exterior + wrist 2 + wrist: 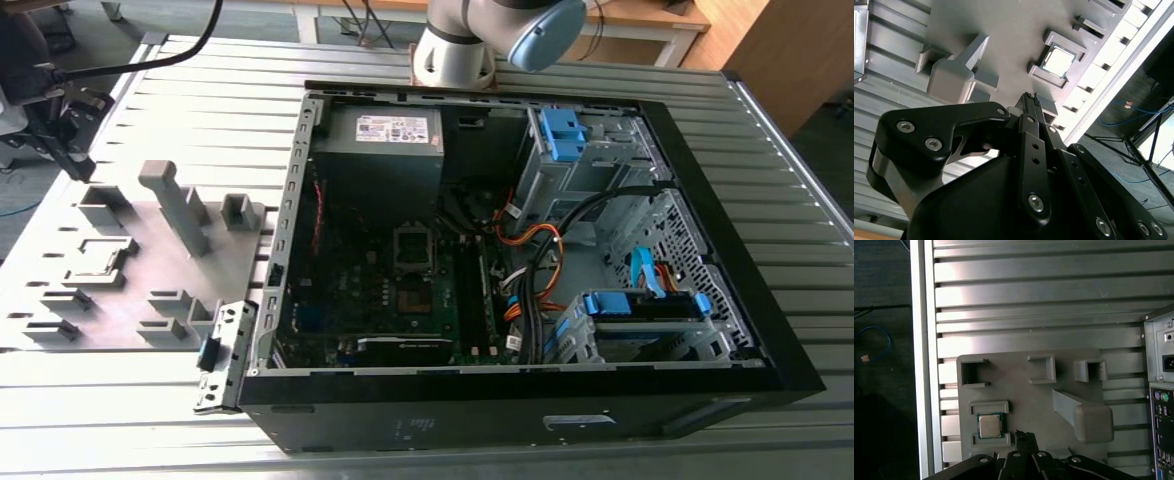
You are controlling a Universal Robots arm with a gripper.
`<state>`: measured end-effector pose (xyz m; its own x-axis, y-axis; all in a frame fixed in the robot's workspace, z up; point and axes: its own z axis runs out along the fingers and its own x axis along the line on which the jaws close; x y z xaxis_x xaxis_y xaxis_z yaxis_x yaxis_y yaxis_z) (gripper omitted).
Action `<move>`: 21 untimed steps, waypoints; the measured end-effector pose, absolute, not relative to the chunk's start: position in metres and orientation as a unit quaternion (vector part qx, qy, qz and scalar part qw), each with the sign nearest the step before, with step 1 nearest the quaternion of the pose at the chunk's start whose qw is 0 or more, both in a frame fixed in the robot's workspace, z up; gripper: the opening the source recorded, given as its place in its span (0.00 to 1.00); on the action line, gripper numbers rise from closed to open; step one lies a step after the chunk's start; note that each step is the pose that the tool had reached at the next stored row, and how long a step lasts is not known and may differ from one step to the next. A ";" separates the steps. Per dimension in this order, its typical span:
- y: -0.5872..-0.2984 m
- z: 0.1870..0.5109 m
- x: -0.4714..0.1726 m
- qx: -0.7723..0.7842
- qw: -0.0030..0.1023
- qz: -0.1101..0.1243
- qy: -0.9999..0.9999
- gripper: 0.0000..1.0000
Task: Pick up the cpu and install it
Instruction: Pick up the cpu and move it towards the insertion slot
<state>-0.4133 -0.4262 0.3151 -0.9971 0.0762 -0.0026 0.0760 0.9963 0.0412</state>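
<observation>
The cpu (pixel 989 426) is a small grey-silver square lying flat in a framed recess of the grey tray (pixel 1024 400). It also shows in the second wrist view as a bright square, the cpu (pixel 1059 60). My gripper (pixel 1024 436) hovers well above the tray, a little to one side of the chip and not touching it. Its two dark fingers meet at the tips with nothing between them, as the gripper (pixel 1029 97) shows in the second wrist view. In the exterior view the tray (pixel 134 300) lies at the left, and the cpu (pixel 100 260) sits in its holder.
The open black computer case (pixel 747 300) lies at the exterior view's right of the tray, with the motherboard's metal-framed socket (pixel 414 245) inside among cables and blue drive bays. Raised grey blocks, one tall (pixel 174 200), stand on the tray. The slatted metal table's edge (pixel 921 365) runs close by.
</observation>
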 end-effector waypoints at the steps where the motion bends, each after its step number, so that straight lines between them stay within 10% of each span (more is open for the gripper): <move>1: -0.426 0.315 -0.413 0.038 0.002 0.020 0.999 0.11; 21: -0.428 0.302 -0.422 0.038 0.002 0.020 0.999 0.11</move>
<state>-0.4220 -0.4279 0.3019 -0.9971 0.0762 -0.0023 0.0761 0.9963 0.0401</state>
